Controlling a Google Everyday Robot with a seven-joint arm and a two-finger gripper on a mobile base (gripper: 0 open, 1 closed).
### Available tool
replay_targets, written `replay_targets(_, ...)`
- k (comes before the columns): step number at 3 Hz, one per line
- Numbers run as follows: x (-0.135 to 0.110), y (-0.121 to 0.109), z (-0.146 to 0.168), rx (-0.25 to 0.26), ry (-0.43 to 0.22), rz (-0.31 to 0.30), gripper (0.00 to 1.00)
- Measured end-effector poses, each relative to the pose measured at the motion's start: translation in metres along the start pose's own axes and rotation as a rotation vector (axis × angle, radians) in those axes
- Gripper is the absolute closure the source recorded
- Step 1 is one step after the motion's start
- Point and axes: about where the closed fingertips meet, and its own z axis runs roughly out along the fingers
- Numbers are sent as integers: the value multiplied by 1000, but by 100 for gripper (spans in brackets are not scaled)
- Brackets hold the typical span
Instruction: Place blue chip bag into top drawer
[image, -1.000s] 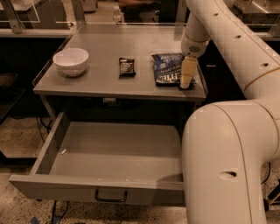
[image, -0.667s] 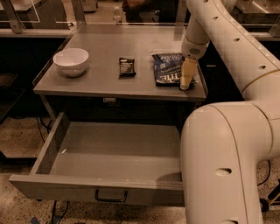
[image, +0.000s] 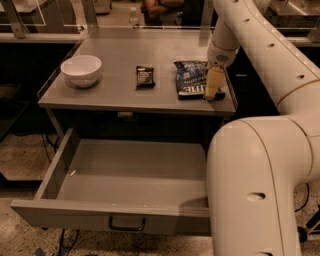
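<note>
Dark-blue and crinkly, the blue chip bag (image: 189, 79) lies flat on the grey surface (image: 125, 47) near its three o'clock edge. The robot's cream claw (image: 210, 94) points straight down onto the bag's right margin, so most of the bag spreads out at nine o'clock from the claw tip. Whether the claw is spread, closed or pinching the bag cannot be told. At nine o'clock from the bag, apart from it, sits a small black wrapped bar (image: 145, 77), and farther the same way a white bowl (image: 81, 70). Below the surface, at six o'clock, the top drawer (image: 65, 214) stands pulled wide open, its dark pull handle (image: 127, 225) centred on the front panel. The white arm (image: 280, 65) fills the right side.
</note>
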Motion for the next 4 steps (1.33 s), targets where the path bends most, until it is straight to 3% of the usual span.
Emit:
replay_targets(2,0,0,0,0,0,0,97)
replay_targets(4,-1,-2,2,5,-5,-1,100)
